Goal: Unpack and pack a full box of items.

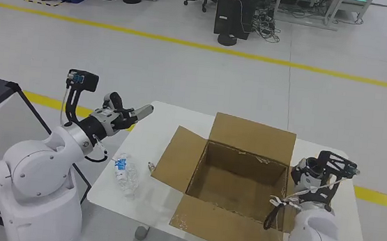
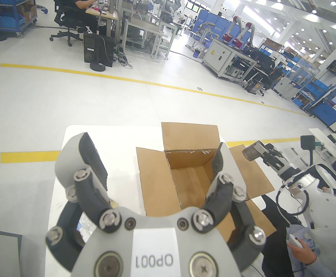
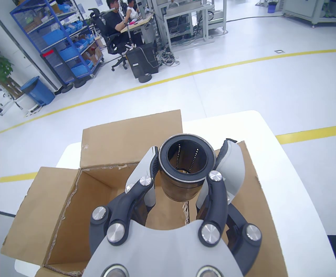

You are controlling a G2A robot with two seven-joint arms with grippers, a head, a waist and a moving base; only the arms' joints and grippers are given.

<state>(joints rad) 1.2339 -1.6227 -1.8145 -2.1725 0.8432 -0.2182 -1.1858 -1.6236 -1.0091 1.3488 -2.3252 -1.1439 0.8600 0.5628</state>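
Holding a dark metal cylinder with a hollow bore, the right tool had both fingers pressed against the cylinder's sides, above the right-hand flap of the open cardboard box; the cylinder's rear end was hidden behind the tool's black links; thin rows of bright specks ran along the inside of the bore, too small to tell what they were; from the top view the cylinder was hard to make out against the arm. Across the box, the left tool stood wide open with nothing between its ribbed pads, raised near the box's left flap over the white table; a white label with short dark print sat on its base plate. Box stood mid-table, flaps splayed, brown floor showing; the near wall cut off part of the inside from above. A clear crumpled bag lay on the table left of the box; its contents were blurred, with only a bluish patch showing.
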